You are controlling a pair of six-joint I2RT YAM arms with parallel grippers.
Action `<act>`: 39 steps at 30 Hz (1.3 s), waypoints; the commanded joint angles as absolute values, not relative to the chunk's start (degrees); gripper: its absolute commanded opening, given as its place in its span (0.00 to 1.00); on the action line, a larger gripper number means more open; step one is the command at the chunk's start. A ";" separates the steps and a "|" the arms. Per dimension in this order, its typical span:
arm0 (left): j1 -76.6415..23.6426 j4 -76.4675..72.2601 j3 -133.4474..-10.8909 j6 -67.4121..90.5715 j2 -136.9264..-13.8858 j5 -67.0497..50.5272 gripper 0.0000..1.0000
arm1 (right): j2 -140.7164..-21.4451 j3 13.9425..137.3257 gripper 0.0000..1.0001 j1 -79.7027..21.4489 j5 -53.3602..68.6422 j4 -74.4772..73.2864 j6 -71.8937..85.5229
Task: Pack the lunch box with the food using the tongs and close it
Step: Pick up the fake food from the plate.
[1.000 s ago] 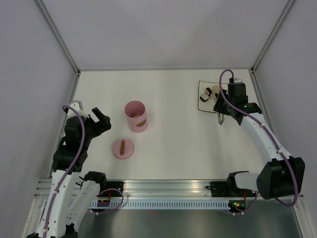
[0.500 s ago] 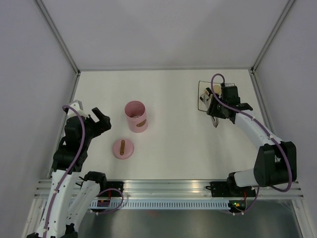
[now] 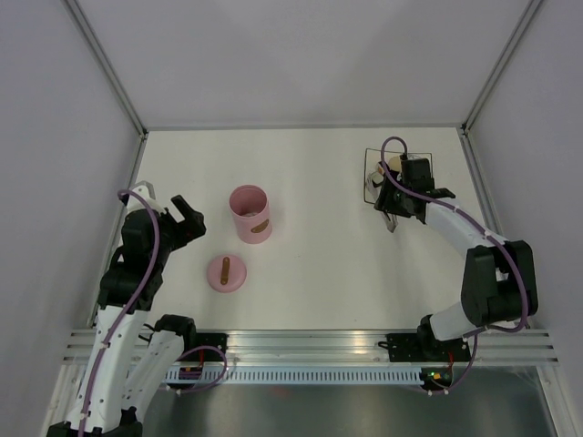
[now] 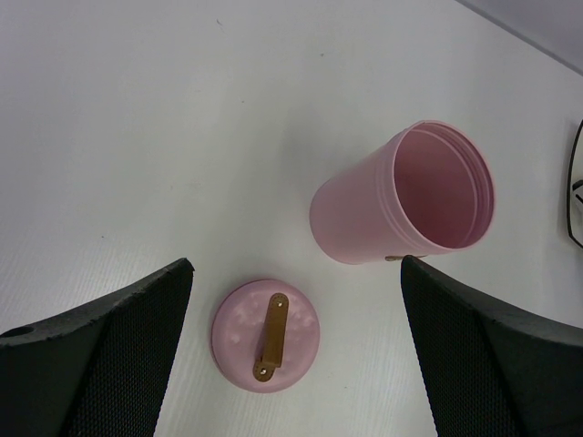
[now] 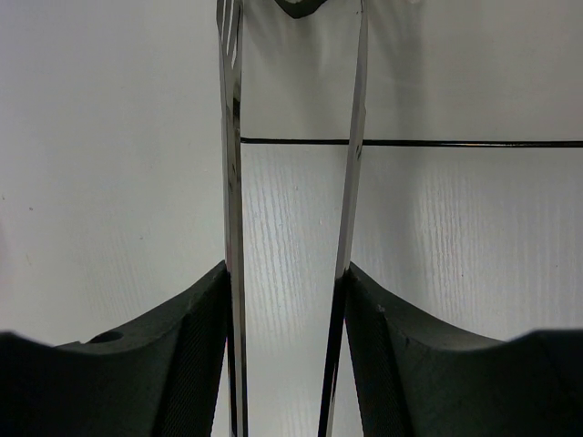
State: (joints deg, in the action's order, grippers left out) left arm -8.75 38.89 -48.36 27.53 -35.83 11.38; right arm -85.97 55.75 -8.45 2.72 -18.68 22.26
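Note:
The lunch box, a pink pot [image 3: 249, 213] [image 4: 410, 196], stands open and upright left of the table's middle. Its lid [image 3: 225, 272] [image 4: 266, 335] lies flat in front of it, brown handle up. My left gripper [image 3: 179, 218] [image 4: 296, 273] hangs open just left of both, holding nothing. My right gripper [image 3: 398, 189] [image 5: 284, 291] is shut on the silvery tongs [image 3: 391, 222] [image 5: 232, 182], whose two arms stand apart and reach over the plate's edge. A dark bit of food [image 5: 301, 7] sits between the tong tips. A beige piece of food [image 3: 393, 165] shows on the plate.
A square white plate with a dark rim [image 3: 368, 182] [image 5: 474, 143] lies at the back right under the right wrist. White walls and metal posts enclose the table. A metal rail runs along the near edge by the arm bases.
My right arm has come down over the plate with the tongs, and the tong arms have spread a little. The left arm has barely shifted.

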 commanded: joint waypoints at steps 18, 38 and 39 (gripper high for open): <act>-8.79 36.21 -48.34 25.14 -37.09 10.02 1.00 | -92.64 58.62 0.38 -8.35 2.02 -13.36 22.06; -8.79 36.21 -48.25 25.14 -36.04 9.84 1.00 | -74.71 61.78 0.13 -8.44 7.38 -24.25 22.24; -8.79 36.12 -48.25 25.14 -35.95 9.84 1.00 | -74.19 62.31 0.12 -8.35 7.90 -24.78 22.15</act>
